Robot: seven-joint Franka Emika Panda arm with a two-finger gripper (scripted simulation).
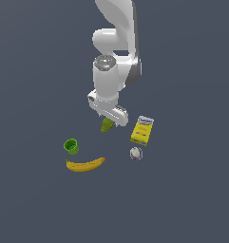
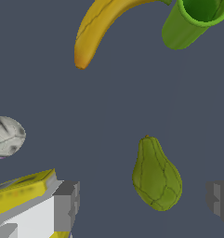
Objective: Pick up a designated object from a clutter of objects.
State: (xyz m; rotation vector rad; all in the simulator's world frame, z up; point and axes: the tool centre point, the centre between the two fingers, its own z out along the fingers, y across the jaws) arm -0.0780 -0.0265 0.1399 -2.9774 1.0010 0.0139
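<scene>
The olive-green pear (image 1: 106,126) lies on the dark grey floor, partly under my hand in the exterior view. In the wrist view the pear (image 2: 156,175) is lumpy, with its narrow end toward the banana. My gripper (image 1: 108,117) hangs right over it and is open. In the wrist view the gripper (image 2: 142,204) has one grey finger (image 2: 65,204) well off the pear's side and the other finger (image 2: 219,201) on its other side. Neither touches the pear.
A yellow box with a white-blue label (image 1: 142,130) (image 2: 20,191) lies close to one finger. A whitish ball (image 1: 136,153) (image 2: 4,136) sits beside it. A yellow banana (image 1: 85,164) (image 2: 99,28) and a bright green cup (image 1: 71,146) (image 2: 192,21) lie beyond the pear.
</scene>
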